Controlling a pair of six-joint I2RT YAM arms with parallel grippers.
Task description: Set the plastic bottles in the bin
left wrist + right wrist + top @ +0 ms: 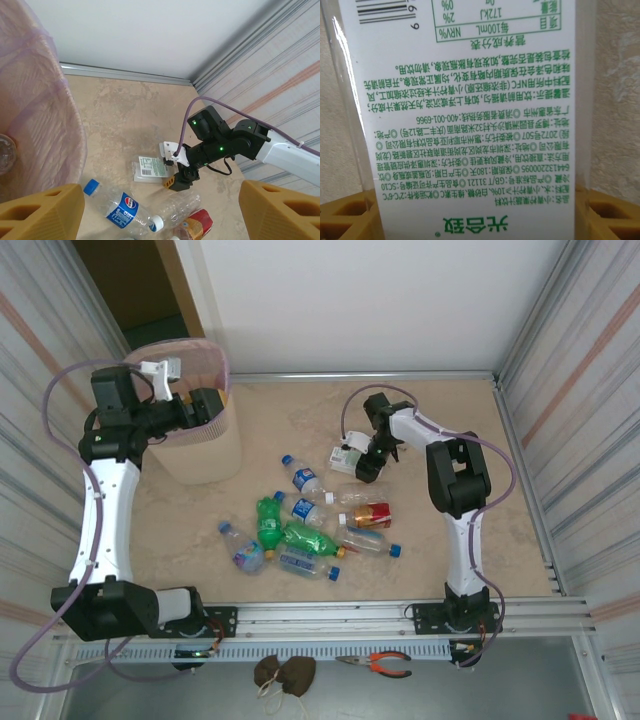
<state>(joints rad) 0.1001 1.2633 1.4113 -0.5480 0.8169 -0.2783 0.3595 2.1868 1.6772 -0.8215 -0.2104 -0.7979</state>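
- A white-labelled bottle [470,100] swamps my right wrist view, its ends cut off. The right gripper [475,220] has a finger on either side of it, but I cannot tell whether it has clamped.
- The left gripper [160,212] is spread wide and empty at the bin [205,455] rim.
- Plastic bottles [310,538] on the table [460,490]: roughly ten (two green, one red-labelled), overlapping.

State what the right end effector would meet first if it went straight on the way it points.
The white-labelled bottle, lying just ahead between its fingers; the table probably lies right behind it.
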